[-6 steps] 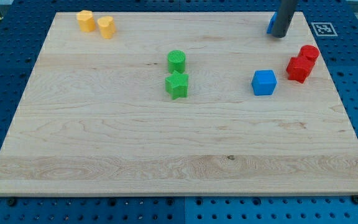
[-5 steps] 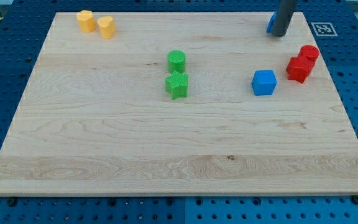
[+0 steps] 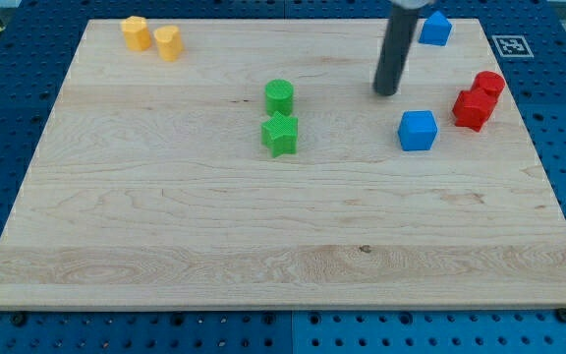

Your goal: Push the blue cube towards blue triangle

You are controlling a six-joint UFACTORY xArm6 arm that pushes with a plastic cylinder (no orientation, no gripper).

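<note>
Since no pincer on this rig, nothing to call apart or together. Just my tip (image 3: 388,93) on the move, up-left of the blue cube (image 3: 418,130), not touching. Blue triangle (image 3: 435,29) near the surface's (image 3: 214,226) top edge, so probably needs getting under the cube first.

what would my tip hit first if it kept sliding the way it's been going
My tip has moved down and toward the view's left since earlier. That line passes left of the blue cube, so probably nothing; the way looks free, though depth is unclear.
</note>
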